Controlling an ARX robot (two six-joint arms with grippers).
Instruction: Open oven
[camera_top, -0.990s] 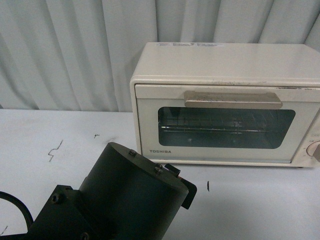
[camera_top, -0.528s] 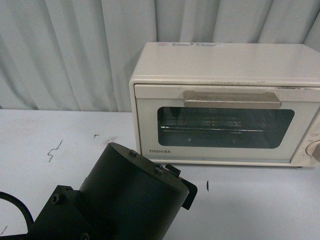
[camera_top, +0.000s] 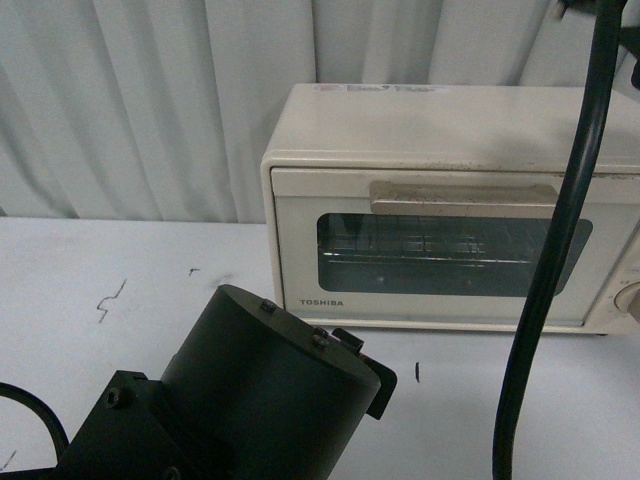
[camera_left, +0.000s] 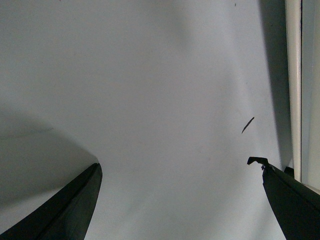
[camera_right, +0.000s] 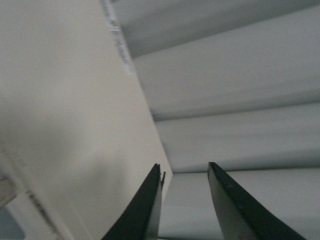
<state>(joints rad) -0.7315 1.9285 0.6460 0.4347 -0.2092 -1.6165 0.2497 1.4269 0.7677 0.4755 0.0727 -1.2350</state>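
The cream-white TOSHIBA oven (camera_top: 450, 140) stands at the back right of the white table, its dark glass door shut. The beige bar handle (camera_top: 460, 197) runs across the top of the door. A round knob (camera_top: 631, 300) shows at the right edge. In the right wrist view my right gripper (camera_right: 184, 167) is open and empty, over the oven's top (camera_right: 60, 125) near its rear edge. My left gripper (camera_left: 177, 170) is open, low over the bare table with nothing in it. The oven's front edge (camera_left: 295, 75) lies just beside one of its fingers (camera_left: 290, 200).
The left arm's dark body (camera_top: 260, 400) fills the lower left of the front view. The right arm's dark cable (camera_top: 550, 250) hangs down in front of the oven's right half. A pale pleated curtain (camera_top: 150, 100) closes the back. Small dark marks (camera_top: 110, 298) dot the table (camera_top: 90, 270).
The right arm's dark cable has come into the front view from the top right, across the oven's front. The oven door stays shut and the left arm has not moved.
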